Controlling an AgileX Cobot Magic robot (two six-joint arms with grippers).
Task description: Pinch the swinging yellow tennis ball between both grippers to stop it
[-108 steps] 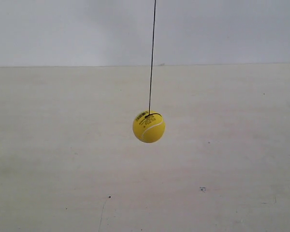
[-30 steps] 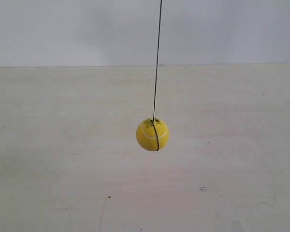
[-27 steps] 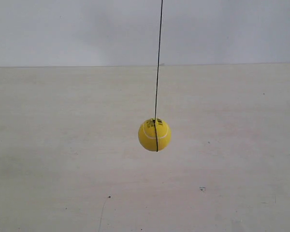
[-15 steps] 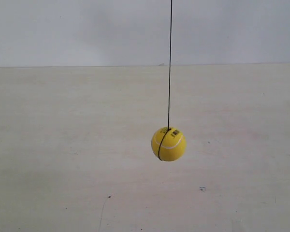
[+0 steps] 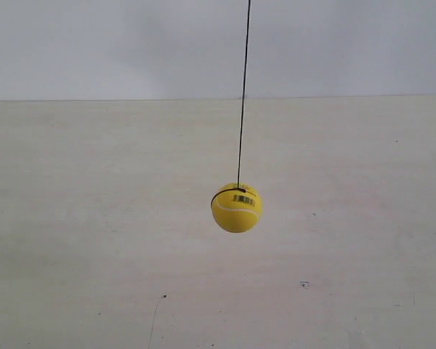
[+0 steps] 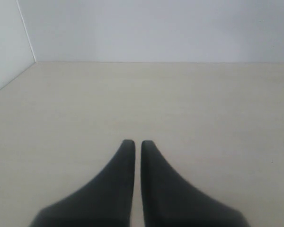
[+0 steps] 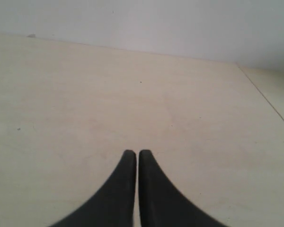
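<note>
The yellow tennis ball hangs in mid-air on a thin black string, near the middle of the exterior view, above the pale table. No arm shows in the exterior view. My left gripper is shut with nothing between its black jaws, only bare table beyond it. My right gripper is likewise shut and holds nothing. The ball appears in neither wrist view.
A pale wall rises behind the table. The left wrist view shows a side wall corner. A table seam runs past the right gripper. Small dark specks mark the tabletop.
The ball has swung from the view's middle toward the right and lower, then back left and a little higher. It has also turned, its print now facing the camera. No arm has come into the exterior view.
</note>
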